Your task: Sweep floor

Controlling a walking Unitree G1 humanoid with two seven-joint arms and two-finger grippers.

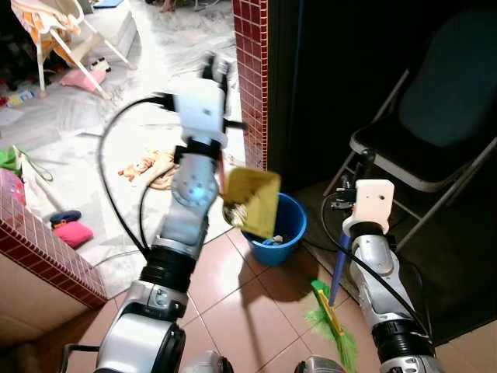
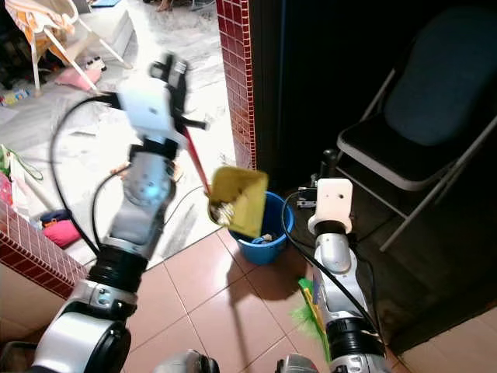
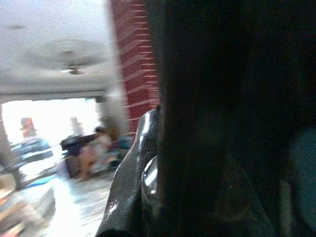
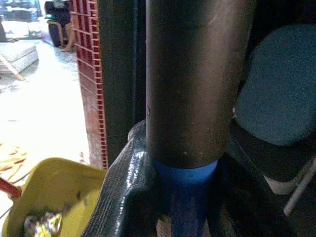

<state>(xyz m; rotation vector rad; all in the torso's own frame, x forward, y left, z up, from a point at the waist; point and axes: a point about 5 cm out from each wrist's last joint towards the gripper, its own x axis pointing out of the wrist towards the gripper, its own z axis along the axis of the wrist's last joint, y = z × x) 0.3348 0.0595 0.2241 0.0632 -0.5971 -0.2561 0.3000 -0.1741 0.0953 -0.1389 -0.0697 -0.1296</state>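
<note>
- While tilted above the round blue plastic bucket, the yellow dustpan carries crumpled debris at its lower lip; the left gripper clamps its red handle.
- Bucket contents: small scraps, indistinct.
- Right gripper: closed around the broom shaft, blue below a dark sleeve; green bristles rest on glossy terracotta tiles.
- Red brick-tile pillar and folding chair stand behind.

Folding chair and brick pillar hem the bucket.
</note>
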